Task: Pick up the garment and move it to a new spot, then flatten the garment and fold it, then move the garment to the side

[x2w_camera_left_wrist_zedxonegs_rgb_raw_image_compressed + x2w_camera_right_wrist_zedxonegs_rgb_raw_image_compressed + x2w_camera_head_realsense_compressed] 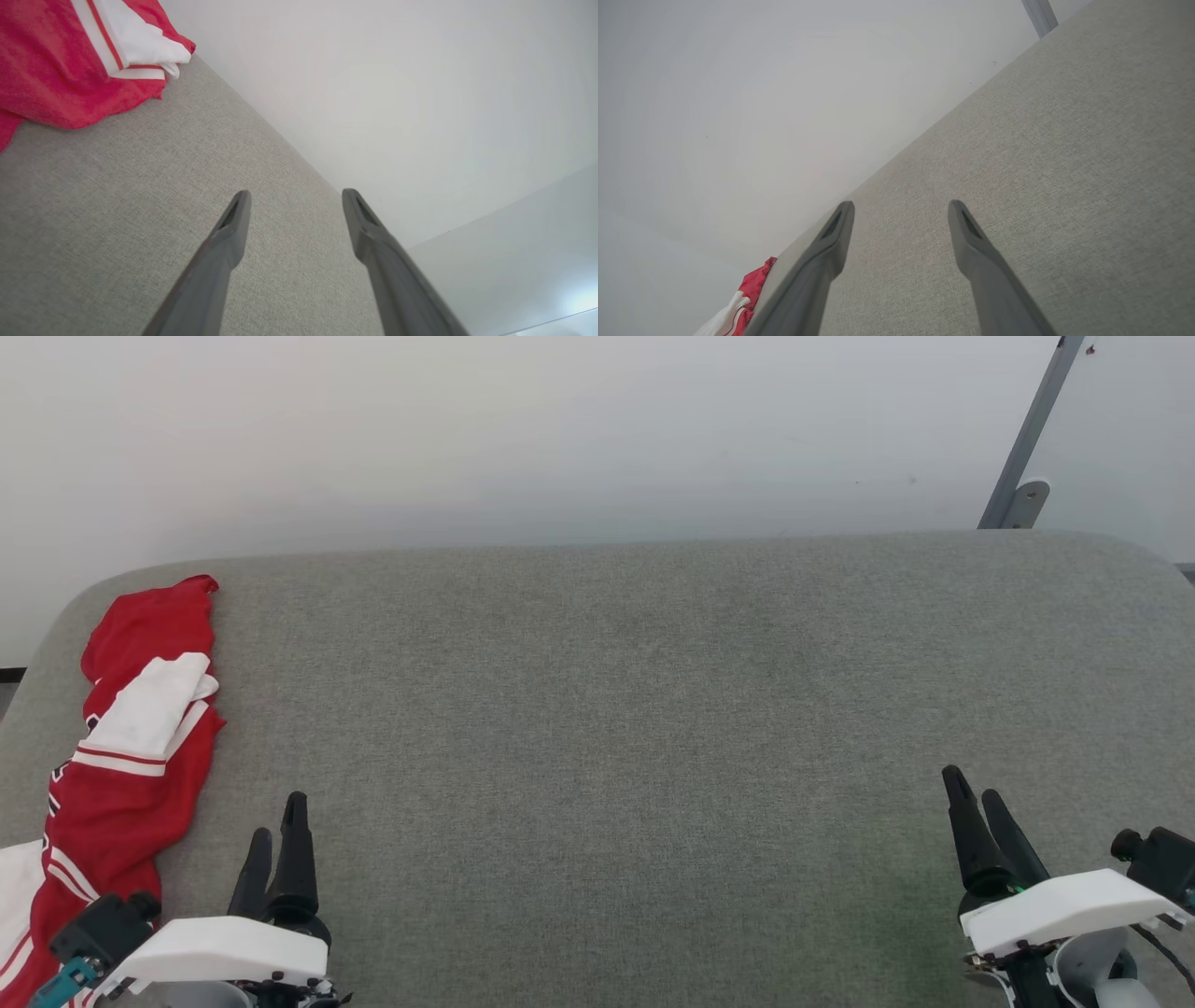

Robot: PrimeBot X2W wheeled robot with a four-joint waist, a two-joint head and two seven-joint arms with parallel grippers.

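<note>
Your left gripper has its two long dark fingers spread apart with nothing between them. The left wrist view shows only bare cloth surface in the gap. It hovers above the grey woven-fabric tabletop, fingers pointing toward the plain white wall beyond the far edge.

The garment, a red jersey-style shirt with white sleeves and red-and-white striped trim, lies bunched in a long crumpled strip just off the outer side of your left gripper. It runs from beside that wrist forward, past the fingertips, toward the table's far corner. A folded white sleeve with its striped band rests on top of the red cloth, ahead of the fingertips and to their outer side. A few dark marks show at the shirt's outer edge, too little to read. The fingers are near the shirt but not touching it; a band of bare grey fabric separates them.

Your right gripper is likewise spread wide and empty, well apart from the shirt, with the whole open stretch of tabletop between the two grippers. From the right wrist view, a small corner of the red and white cloth shows far off past the inner finger. A slanted grey metal bar rises against the wall ahead of the right gripper, beyond the table's far edge.
</note>
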